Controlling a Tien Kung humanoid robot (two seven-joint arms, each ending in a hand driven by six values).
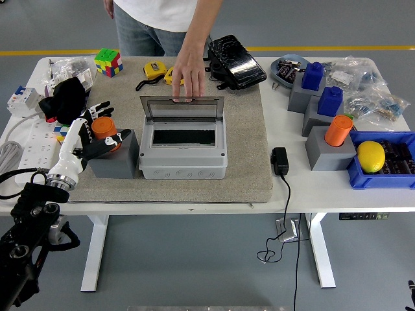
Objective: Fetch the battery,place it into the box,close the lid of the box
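Note:
An orange battery (104, 126) stands in a grey holder block (118, 160) at the left end of the grey mat. My left hand (107, 122) is wrapped around it, fingers behind and thumb across the front. The grey box (183, 157) sits mid-mat with its clear lid (183, 108) standing open at the back; the inside looks dark and empty. A person at the far side rests a hand (187, 76) on the lid's top edge. Only the fingertips of my right hand are in view, at the bottom right edge.
At the right, grey blocks hold a second orange battery (338, 130) and blue ones (312, 76). A blue bin (391, 177) holds a lemon (370, 156). A black adapter (279, 161), tape measures (154, 69), a puzzle cube (107, 61) and a black pouch (236, 61) lie around.

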